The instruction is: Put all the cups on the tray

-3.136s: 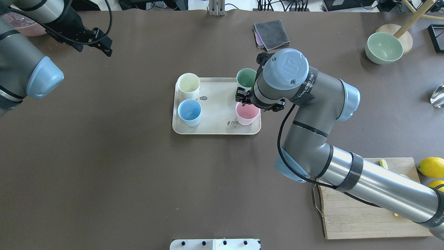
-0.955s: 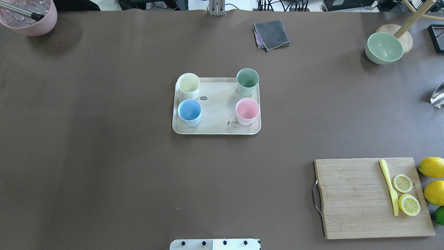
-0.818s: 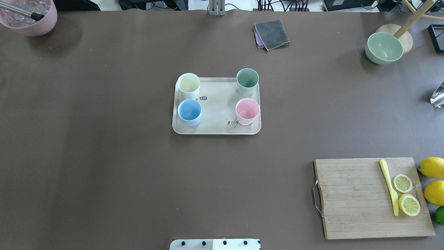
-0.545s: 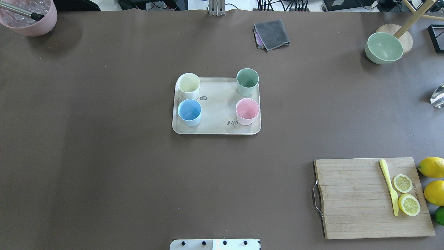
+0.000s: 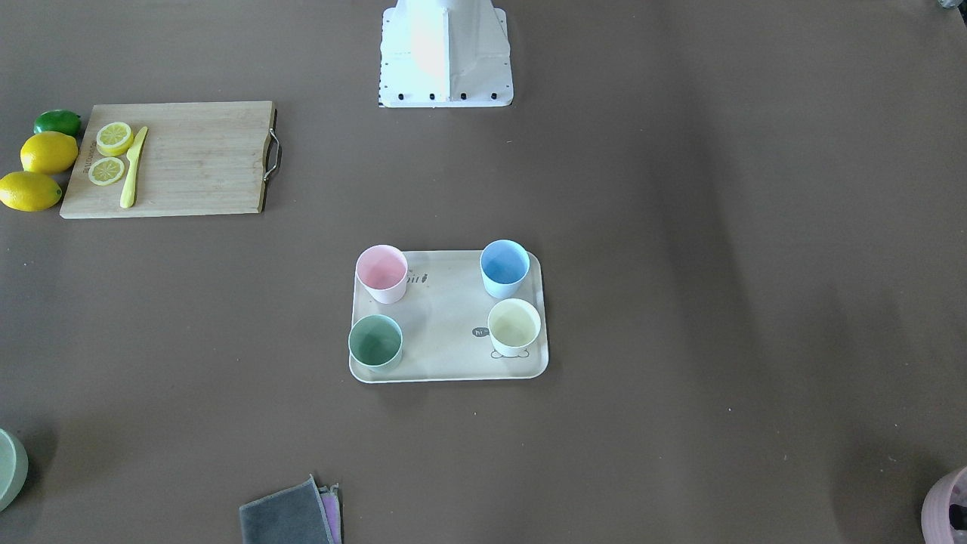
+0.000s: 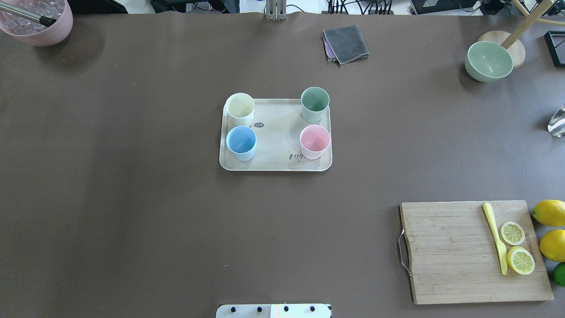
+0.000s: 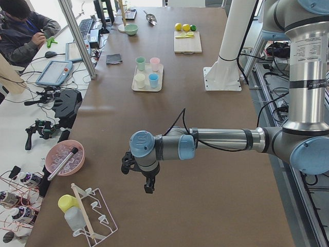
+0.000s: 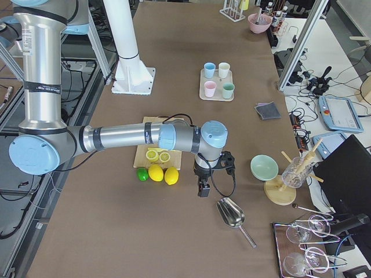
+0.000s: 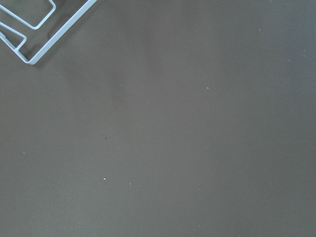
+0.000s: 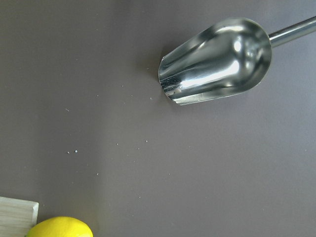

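Note:
The beige tray (image 6: 276,137) lies mid-table with all the cups standing upright on it. The cream-yellow cup (image 6: 239,106) and the light blue cup (image 6: 241,140) are on its left side. On its right side are the sage green cup (image 6: 314,100) and the pink cup (image 6: 314,138). Both arms are outside the overhead and front views. My left gripper (image 7: 148,185) hangs over bare table far from the tray, and I cannot tell its state. My right gripper (image 8: 202,190) hangs beside the lemons at the other end, and its state is equally unclear.
A wooden cutting board (image 6: 459,251) holds lemon slices and a yellow knife, with whole lemons (image 6: 549,213) beside it. Far right is a pale green bowl (image 6: 488,59), at the back a grey cloth (image 6: 345,43), far left a mauve container (image 6: 37,20). A metal scoop (image 10: 217,59) lies under the right wrist.
Three seconds ago the right gripper was at the pink cup and the left arm was at the far left. Both arms have since left the overhead view. The cups have not moved.

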`<state>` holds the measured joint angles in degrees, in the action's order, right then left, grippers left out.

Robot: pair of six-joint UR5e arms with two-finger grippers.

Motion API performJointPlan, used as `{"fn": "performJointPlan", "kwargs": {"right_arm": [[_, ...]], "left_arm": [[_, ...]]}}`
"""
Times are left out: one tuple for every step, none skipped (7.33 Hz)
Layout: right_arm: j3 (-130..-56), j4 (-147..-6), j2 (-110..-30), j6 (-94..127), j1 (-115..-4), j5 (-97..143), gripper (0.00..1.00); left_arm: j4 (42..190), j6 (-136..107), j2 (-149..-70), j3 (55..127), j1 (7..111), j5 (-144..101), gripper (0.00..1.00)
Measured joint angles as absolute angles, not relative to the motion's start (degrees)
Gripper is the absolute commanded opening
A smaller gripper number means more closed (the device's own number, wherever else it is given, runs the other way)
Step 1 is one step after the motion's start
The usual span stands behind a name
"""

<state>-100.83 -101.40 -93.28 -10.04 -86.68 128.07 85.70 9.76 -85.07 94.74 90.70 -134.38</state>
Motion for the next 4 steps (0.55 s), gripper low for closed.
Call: {"fn": "performJointPlan", "kwargs": {"right_arm": [[-100.92,-101.44,-93.29,-9.97,-86.63,128.14,1.00],[-100.90,-101.27,-93.32,-9.95,-86.62,128.42,1.00],[-100.81,-101.01,-93.37,-9.94,-86.62,128.85,1.00],[-100.77,-100.88,-93.40,-9.93,-86.61,129.07,1.00]], "left_arm": [[85.80,9.75,-85.12,95.38,90.80,-133.66,0.97],[86.01,9.77,-85.39,96.32,90.82,-132.34,0.97],[86.14,9.79,-85.62,97.34,90.82,-131.45,0.97],[86.19,9.78,-85.69,98.02,90.81,-131.08,0.97]]}}
